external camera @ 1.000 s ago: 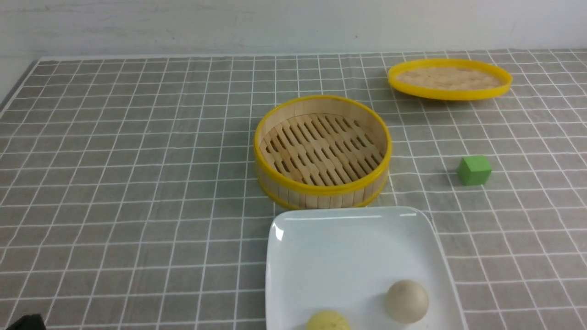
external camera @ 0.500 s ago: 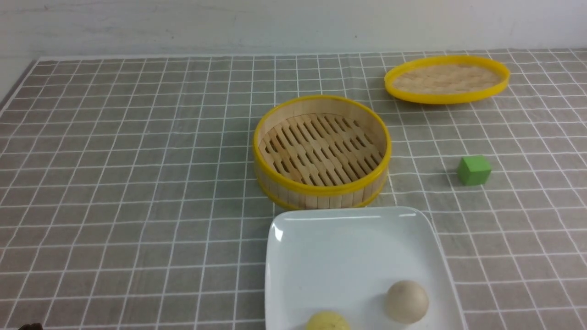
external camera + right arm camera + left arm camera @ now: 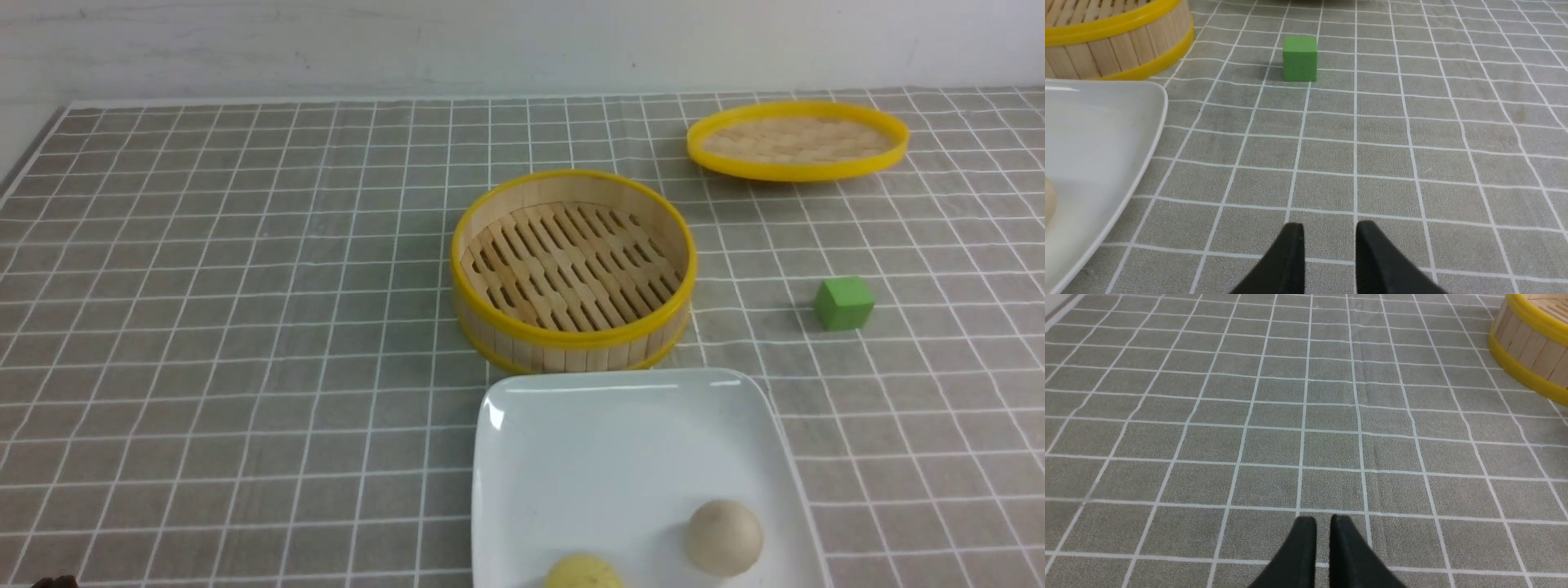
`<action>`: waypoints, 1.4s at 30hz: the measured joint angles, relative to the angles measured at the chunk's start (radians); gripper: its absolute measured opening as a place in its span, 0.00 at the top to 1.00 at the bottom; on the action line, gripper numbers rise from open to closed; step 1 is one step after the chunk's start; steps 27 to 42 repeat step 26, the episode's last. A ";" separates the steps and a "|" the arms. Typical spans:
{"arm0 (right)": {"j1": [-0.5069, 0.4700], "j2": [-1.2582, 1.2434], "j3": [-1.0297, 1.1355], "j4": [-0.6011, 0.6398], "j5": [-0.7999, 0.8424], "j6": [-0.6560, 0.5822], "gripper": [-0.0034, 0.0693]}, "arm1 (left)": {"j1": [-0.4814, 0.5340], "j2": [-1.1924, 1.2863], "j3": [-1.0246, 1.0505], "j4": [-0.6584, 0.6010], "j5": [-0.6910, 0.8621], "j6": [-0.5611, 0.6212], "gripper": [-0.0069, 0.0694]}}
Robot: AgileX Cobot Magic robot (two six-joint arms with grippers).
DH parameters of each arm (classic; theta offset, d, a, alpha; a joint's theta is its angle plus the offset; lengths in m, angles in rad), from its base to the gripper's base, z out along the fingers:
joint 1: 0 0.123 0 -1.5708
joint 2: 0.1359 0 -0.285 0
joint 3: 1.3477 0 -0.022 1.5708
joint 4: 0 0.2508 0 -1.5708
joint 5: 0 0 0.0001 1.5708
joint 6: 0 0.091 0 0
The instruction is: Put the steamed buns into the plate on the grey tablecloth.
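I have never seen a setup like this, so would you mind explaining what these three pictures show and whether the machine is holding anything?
This is a two-armed robot with a camera between its arms and one on each wrist. The front view looks forward over a grey tablecloth. On it stand an empty bamboo steamer, its lid farther back on the right, a green cube and, nearest, a white plate. Two buns lie on the plate: a beige one and a yellow one. The left wrist view shows the left gripper over bare cloth, its black fingers almost together, holding nothing. The right wrist view shows the right gripper, fingers slightly apart, also holding nothing, pointing towards the cube beside the plate.
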 joint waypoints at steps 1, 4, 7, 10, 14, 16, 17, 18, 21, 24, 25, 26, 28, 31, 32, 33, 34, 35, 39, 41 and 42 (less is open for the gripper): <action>0.000 0.000 0.000 0.000 0.000 0.000 0.66 | 0.000 0.000 0.000 0.000 0.000 0.000 0.80; 0.000 0.000 0.000 0.000 0.000 0.000 0.66 | 0.000 0.000 0.000 0.000 0.000 0.000 0.79; 0.000 0.000 0.000 0.000 0.000 0.000 0.65 | 0.000 0.000 0.000 0.000 0.000 0.000 0.79; 0.000 0.000 0.000 0.000 0.000 0.000 0.65 | 0.000 0.000 0.000 0.003 0.000 0.000 0.79; 0.000 0.000 0.000 0.000 0.000 0.000 0.65 | 0.000 0.000 0.000 0.003 0.000 0.000 0.78; 0.000 0.000 0.000 0.000 0.000 0.000 0.64 | 0.000 0.000 0.000 0.003 0.000 0.000 0.78; 0.000 0.000 0.000 0.000 0.000 0.000 0.64 | 0.000 0.000 0.000 0.003 0.000 0.000 0.78; 0.000 0.000 0.000 0.000 0.000 0.000 0.64 | 0.000 0.000 0.000 0.004 0.000 0.000 0.77; 0.000 0.000 0.000 0.000 0.000 0.000 0.63 | 0.000 0.000 0.000 0.004 0.000 0.000 0.77; 0.000 0.000 0.000 0.000 0.000 0.000 0.63 | 0.000 0.000 0.000 0.004 0.000 0.000 0.77; 0.000 0.000 0.000 0.000 0.000 0.000 0.63 | 0.000 0.000 0.000 0.004 0.000 0.000 0.77; 0.000 0.000 0.000 0.000 0.000 0.000 0.63 | 0.000 0.000 0.000 0.004 0.000 0.000 0.77; 0.000 0.000 0.000 0.000 0.000 0.000 0.63 | 0.000 0.000 0.000 0.004 0.000 0.000 0.77; 0.000 0.000 0.000 0.000 0.000 0.000 0.63 | 0.000 0.000 0.000 0.004 0.000 0.000 0.77; 0.000 0.000 0.000 0.000 0.000 0.000 0.63 | 0.000 0.000 0.000 0.004 0.000 0.000 0.77; 0.000 0.000 0.000 0.000 0.000 0.000 0.63 | 0.000 0.000 0.000 0.004 0.000 0.000 0.77; 0.000 0.000 0.000 0.000 0.000 0.000 0.63 | 0.000 0.000 0.000 0.004 0.000 0.000 0.77; 0.000 0.000 0.000 0.000 0.000 0.000 0.63 | 0.000 0.000 0.000 0.004 0.000 0.000 0.77; 0.000 0.000 0.000 0.000 0.000 0.000 0.63 | 0.000 0.000 0.000 0.004 0.000 0.000 0.77; 0.000 0.000 0.000 0.000 0.000 0.000 0.63 | 0.000 0.000 0.000 0.004 0.000 0.000 0.77; 0.000 0.000 0.000 0.000 0.000 0.000 0.63 | 0.000 0.000 0.000 0.004 0.000 0.000 0.77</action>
